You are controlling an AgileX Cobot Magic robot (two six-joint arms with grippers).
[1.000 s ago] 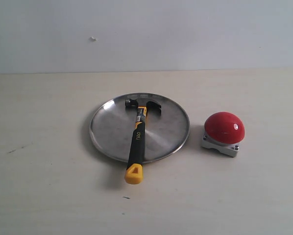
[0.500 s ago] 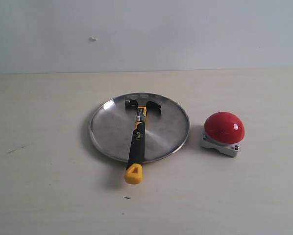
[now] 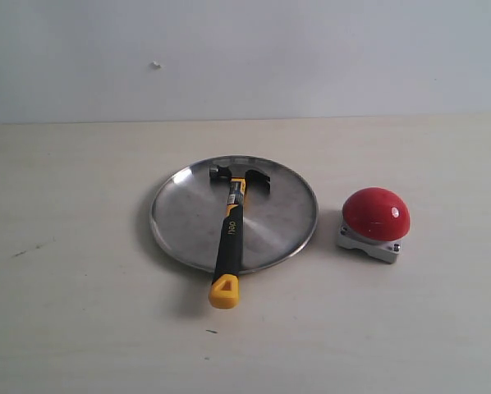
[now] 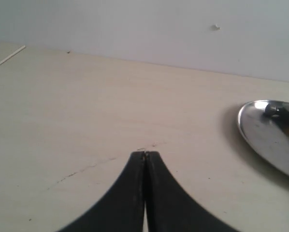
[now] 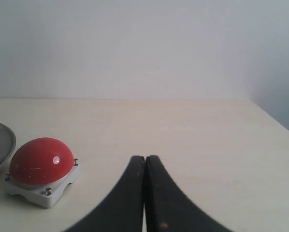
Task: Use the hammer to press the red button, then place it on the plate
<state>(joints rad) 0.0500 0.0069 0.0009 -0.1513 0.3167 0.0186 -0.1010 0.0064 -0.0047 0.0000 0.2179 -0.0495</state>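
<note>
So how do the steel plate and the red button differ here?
The round stainless-steel plate is wide and flat; the glossy red dome button on its grey base is small and bulging. The plate carries the black-and-yellow claw hammer; the button carries nothing. Both sit on the pale table, apart.

Right gripper (image 5: 144,159) with dark curved fingers pressed together at the tips, nothing between them, over pale table (image 5: 207,140). Red button (image 5: 37,160) on grey screwed base, just beside rim of plate (image 5: 0,141). Plain wall (image 5: 144,48) behind.
</note>
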